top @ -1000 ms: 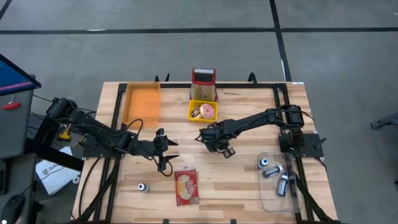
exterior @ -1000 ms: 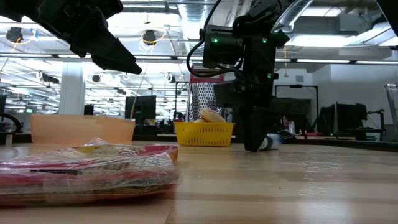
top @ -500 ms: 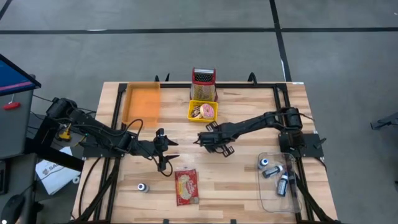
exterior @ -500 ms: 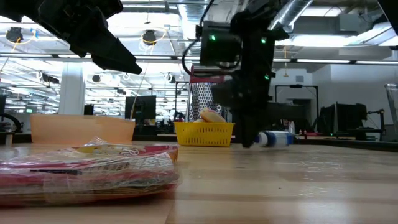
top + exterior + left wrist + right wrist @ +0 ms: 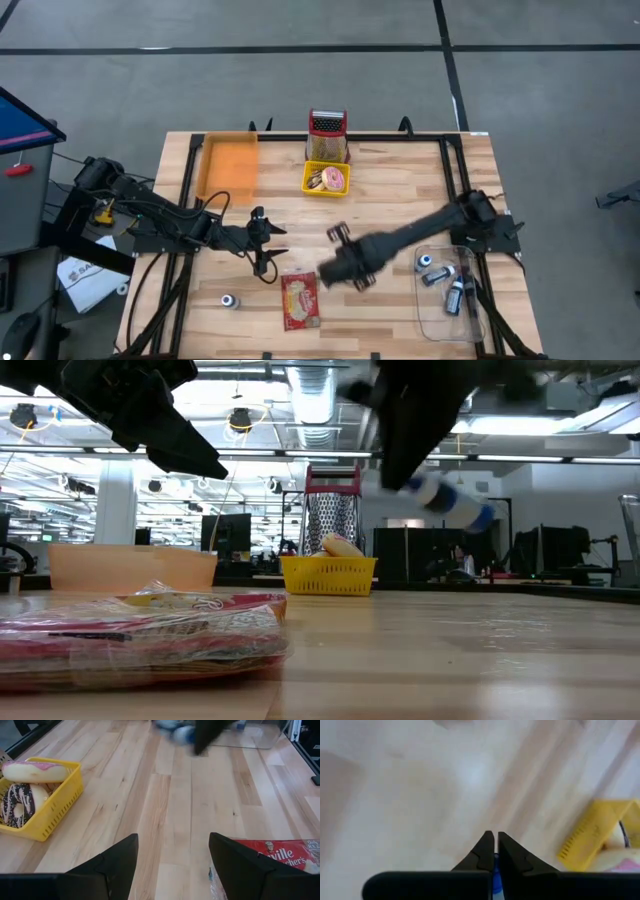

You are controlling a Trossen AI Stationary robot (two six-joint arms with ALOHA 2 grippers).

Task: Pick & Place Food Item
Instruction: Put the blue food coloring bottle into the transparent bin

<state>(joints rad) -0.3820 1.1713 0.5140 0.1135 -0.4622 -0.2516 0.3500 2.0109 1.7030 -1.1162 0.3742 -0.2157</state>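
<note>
Right gripper: fingers clamped on a small bottle (blue-capped), raised off the table.
Left gripper: fingers spread, nothing between them.

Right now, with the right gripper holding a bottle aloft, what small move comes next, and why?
Probably swing the right gripper toward the clear tray: it is shut on the small bottle, clear of the table, and similar bottles lie in that tray. The left gripper waits open near the cracker packet.
</note>
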